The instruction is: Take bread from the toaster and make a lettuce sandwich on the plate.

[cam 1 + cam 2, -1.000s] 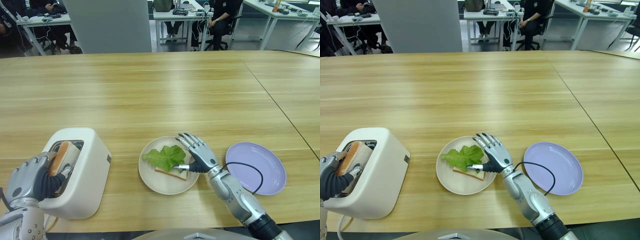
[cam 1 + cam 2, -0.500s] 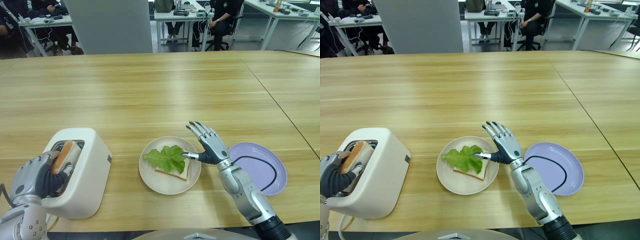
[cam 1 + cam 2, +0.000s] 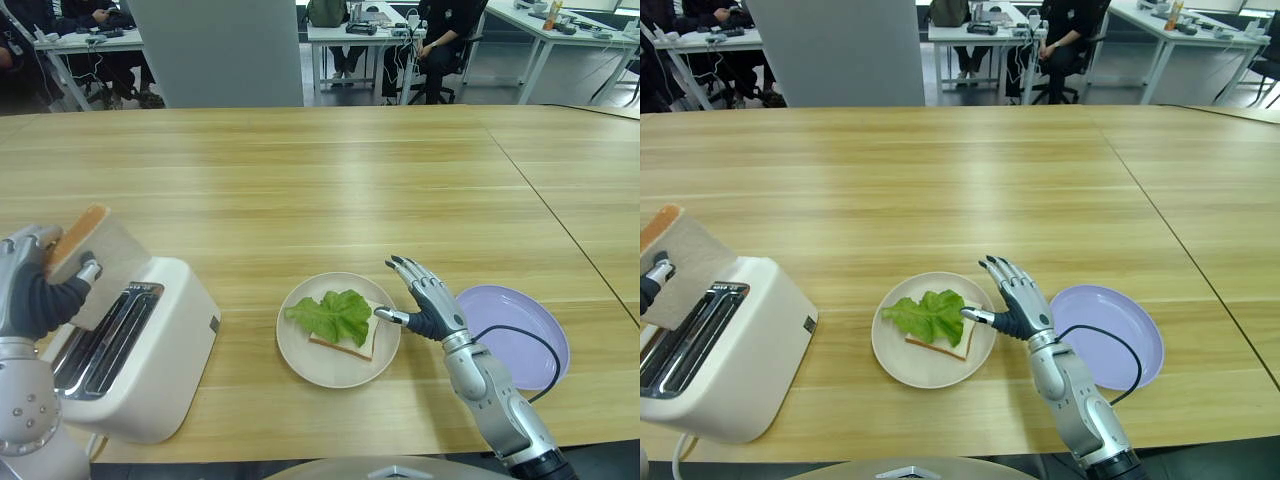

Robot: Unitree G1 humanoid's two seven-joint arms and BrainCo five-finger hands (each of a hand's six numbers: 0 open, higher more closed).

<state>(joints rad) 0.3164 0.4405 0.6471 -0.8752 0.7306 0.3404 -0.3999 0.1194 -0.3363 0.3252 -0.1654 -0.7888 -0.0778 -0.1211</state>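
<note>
In the left eye view, the left hand (image 3: 30, 295) is closed around a toasted brown-crusted bread slice (image 3: 110, 265), which it holds clear above the slots of the white plastic toaster (image 3: 160, 370). In the right eye view, the right hand (image 3: 1020, 308) has its fingers spread wide and holds nothing. It is just beside the round cream plate (image 3: 890, 365), where a green lettuce leaf (image 3: 928, 316) lies on a pale bottom slice (image 3: 958, 345).

On the counter (image 3: 300, 170), the toaster (image 3: 150, 370) stood left of the plate (image 3: 330, 372), which carried bread (image 3: 362, 346) under lettuce (image 3: 330, 315); a second plate (image 3: 520, 330) lay right.
</note>
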